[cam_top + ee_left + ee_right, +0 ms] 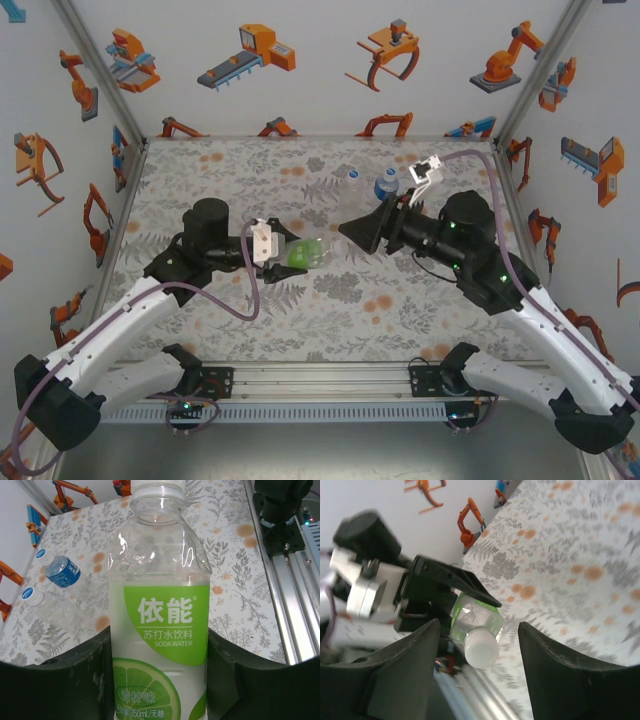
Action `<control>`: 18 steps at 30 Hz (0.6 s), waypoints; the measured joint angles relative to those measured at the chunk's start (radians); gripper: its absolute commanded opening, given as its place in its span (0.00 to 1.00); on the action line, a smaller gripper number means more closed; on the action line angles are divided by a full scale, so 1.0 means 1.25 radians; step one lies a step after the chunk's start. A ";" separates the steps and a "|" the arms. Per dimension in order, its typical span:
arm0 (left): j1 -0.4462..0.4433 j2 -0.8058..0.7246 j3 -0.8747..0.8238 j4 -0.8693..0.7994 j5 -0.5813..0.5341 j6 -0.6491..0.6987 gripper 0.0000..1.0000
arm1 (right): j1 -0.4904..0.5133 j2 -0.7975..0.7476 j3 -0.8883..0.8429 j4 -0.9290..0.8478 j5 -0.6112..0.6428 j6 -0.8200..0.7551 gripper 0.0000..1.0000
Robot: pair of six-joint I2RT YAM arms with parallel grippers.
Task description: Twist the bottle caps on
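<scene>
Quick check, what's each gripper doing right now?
Left gripper: closed on the green-labelled bottle.
Right gripper: open, holding nothing.

The floral-patterned table (330, 310) carries a blue-labelled bottle (386, 186); just left of it sits an unlabelled clear bottle (351, 185).

Enclosed on three sides by white walls (320, 100) printed with orange and blue machine drawings (385, 55), joined at the back corners by slanting metal posts (100, 70). Covered across the tabletop (330, 320) with a grey leaf-and-flower pattern dotted with orange blooms; bounded at the near edge by a slotted aluminium rail (320, 380). Lit evenly, with soft shadows.
</scene>
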 measured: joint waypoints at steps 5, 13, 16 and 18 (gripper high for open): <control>0.000 -0.002 0.015 -0.047 0.031 0.010 0.00 | 0.000 0.010 0.041 -0.031 -0.183 -0.366 0.55; 0.000 -0.025 0.021 -0.094 0.061 0.016 0.00 | 0.000 0.040 0.047 -0.109 -0.419 -0.750 0.54; -0.003 -0.034 0.022 -0.103 0.066 0.016 0.00 | 0.000 0.042 0.033 -0.107 -0.452 -0.799 0.51; -0.004 -0.037 0.022 -0.107 0.068 0.016 0.00 | 0.000 0.042 0.018 -0.106 -0.458 -0.813 0.49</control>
